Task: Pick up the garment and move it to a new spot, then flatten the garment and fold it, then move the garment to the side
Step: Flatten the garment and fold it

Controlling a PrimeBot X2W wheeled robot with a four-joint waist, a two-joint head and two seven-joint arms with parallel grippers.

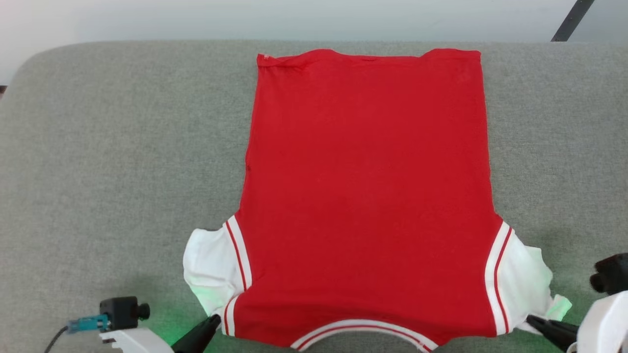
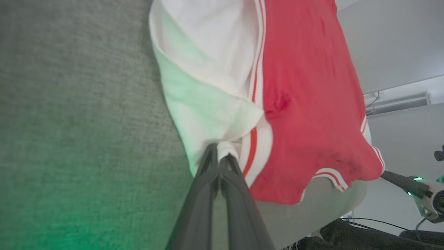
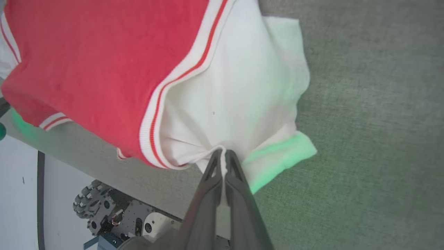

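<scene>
Red garment (image 1: pixel 365 186) (plain side up) between left gripper (image 2: pixel 218 153), right gripper (image 3: pixel 222 155), both pinching sleeves (image 1: pixel 211 269)

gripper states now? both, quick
Left gripper: shut on the shirt, pinching a white sleeve.
Right gripper: shut on the shirt, pinching the other sleeve.

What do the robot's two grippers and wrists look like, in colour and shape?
The left gripper and the right gripper each have two long, dark grey fingers tapering to thin tips. Behind each sits a white shell. The left wrist carries a small black camera with a teal plug and a dark cable.
</scene>
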